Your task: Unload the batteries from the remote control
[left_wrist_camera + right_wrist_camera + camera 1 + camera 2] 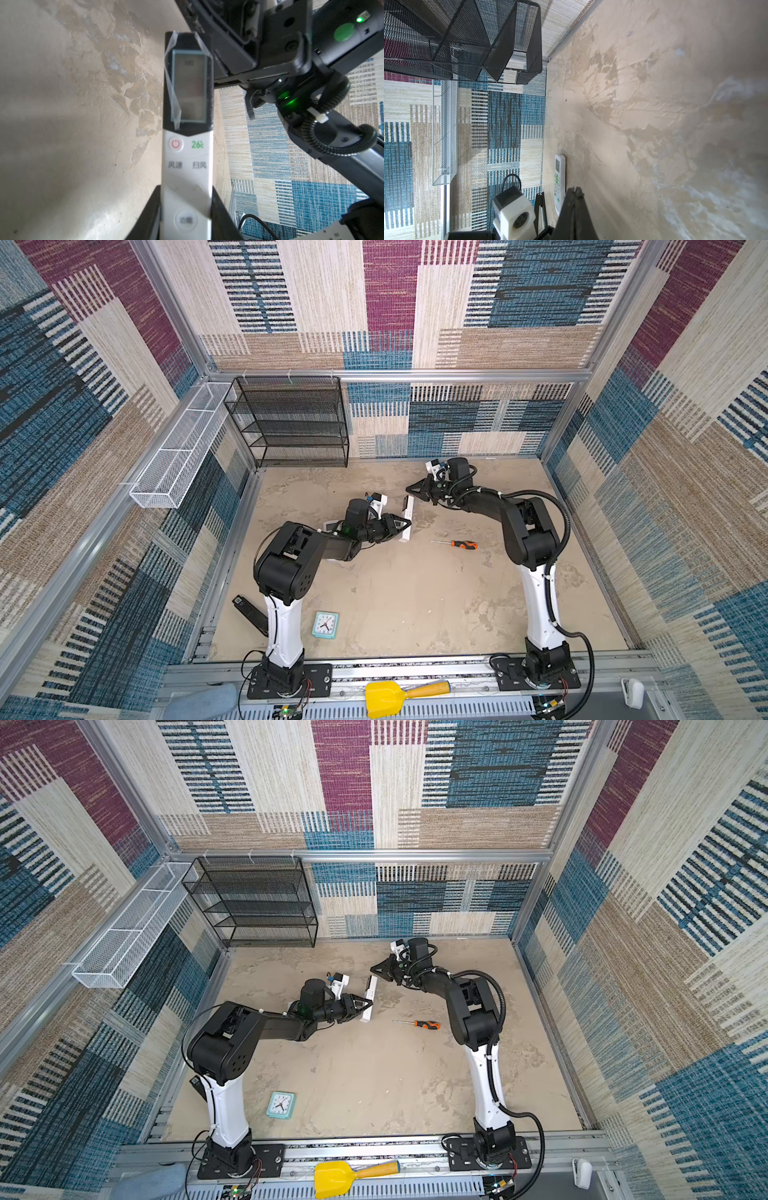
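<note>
My left gripper point(404, 525) point(368, 1004) is shut on the lower end of a white remote control point(408, 510) point(187, 149). In the left wrist view its button face and grey display show, with a clear film peeling off the display, and a black finger point(220, 216) presses each long edge. The remote's back is hidden, and the batteries are out of view. My right gripper point(409, 488) point(575, 190) is shut and empty, hovering just beyond the remote's dark top end, apart from it.
An orange-handled screwdriver point(457, 544) lies right of the remote. A second white remote with green buttons point(560, 174) lies by the left arm. A small clock point(325, 624) and a black remote point(251, 614) sit front left. A black mesh shelf point(286, 423) stands at the back.
</note>
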Controlling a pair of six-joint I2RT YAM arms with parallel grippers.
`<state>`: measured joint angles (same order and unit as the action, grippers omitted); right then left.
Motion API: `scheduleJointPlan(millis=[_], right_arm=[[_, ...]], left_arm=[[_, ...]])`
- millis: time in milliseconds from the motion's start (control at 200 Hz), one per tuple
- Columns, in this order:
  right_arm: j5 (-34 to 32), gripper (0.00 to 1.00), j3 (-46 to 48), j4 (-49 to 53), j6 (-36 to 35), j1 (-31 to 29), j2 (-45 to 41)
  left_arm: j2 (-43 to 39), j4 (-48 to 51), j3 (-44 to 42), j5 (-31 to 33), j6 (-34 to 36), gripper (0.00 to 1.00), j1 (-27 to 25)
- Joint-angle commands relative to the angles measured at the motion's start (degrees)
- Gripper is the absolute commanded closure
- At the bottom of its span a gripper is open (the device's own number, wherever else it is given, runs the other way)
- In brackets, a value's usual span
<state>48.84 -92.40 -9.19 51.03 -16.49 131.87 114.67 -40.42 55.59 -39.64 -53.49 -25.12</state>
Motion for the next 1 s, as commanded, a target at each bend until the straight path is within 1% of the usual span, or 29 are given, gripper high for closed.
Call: scheduleJointPlan(millis=[0, 180, 335, 451, 536, 596, 641, 701, 796, 886, 926, 976, 991], right_arm=[[1.6, 1.0, 1.6, -2.5, 1.9, -0.3, 0.0], [2.4, 1.0, 2.4, -3.8, 2.7, -0.8, -0.2], [2.8, 1.0, 2.5, -3.7, 2.6, -1.2, -0.2], [3.1, 1.0, 4.6, -5.4, 3.8, -2.0, -0.4], [4.3, 1.0, 8.0, -11.0, 8.6, -2.4, -0.3], [5.4, 1.0, 11.8, -18.8, 15.8, -2.4, -0.1], [5.7, 1.0, 14.7, -27.4, 21.3, -2.5, 0.0], [5.5, 1.0, 16.0, -30.8, 24.5, -2.6, 0.2], [4.9, 1.0, 15.8, -31.2, 25.6, -2.7, 0.2], [4.4, 1.0, 15.1, -31.5, 26.1, -2.6, 0.3], [4.3, 1.0, 14.2, -30.2, 25.0, -2.5, 0.3], [3.9, 1.0, 12.5, -26.4, 22.3, -2.3, 0.2], [3.6, 0.99, 11.9, -24.9, 20.9, -2.2, 0.2]], left_arm=[[-0.2, -3.6, 0.7, -1.8, -0.6, 1.0, 0.0], [0.5, -3.1, 1.7, -2.2, -0.8, 1.0, -0.1], [1.0, -4.5, 1.6, -2.1, -1.7, 1.0, -0.1], [1.1, -4.2, 2.4, -1.7, -1.2, 1.0, 0.0], [1.5, -5.1, 3.0, -0.8, -0.8, 1.0, 0.4], [2.9, -7.9, 3.4, -0.7, -2.3, 1.0, 1.2], [3.5, -9.4, 4.1, -0.7, -3.1, 1.0, 1.8], [4.0, -7.4, 6.0, -0.9, -2.0, 1.0, 2.0], [4.5, -2.3, 9.2, -1.1, 0.9, 1.0, 2.1], [5.3, -2.2, 10.0, -0.9, 0.8, 1.0, 2.3], [5.5, -2.1, 10.0, -0.8, 0.8, 1.0, 2.4], [5.3, -0.7, 10.1, -0.7, 1.5, 1.0, 2.5], [5.3, -0.1, 10.1, -0.7, 1.8, 1.0, 2.5]])
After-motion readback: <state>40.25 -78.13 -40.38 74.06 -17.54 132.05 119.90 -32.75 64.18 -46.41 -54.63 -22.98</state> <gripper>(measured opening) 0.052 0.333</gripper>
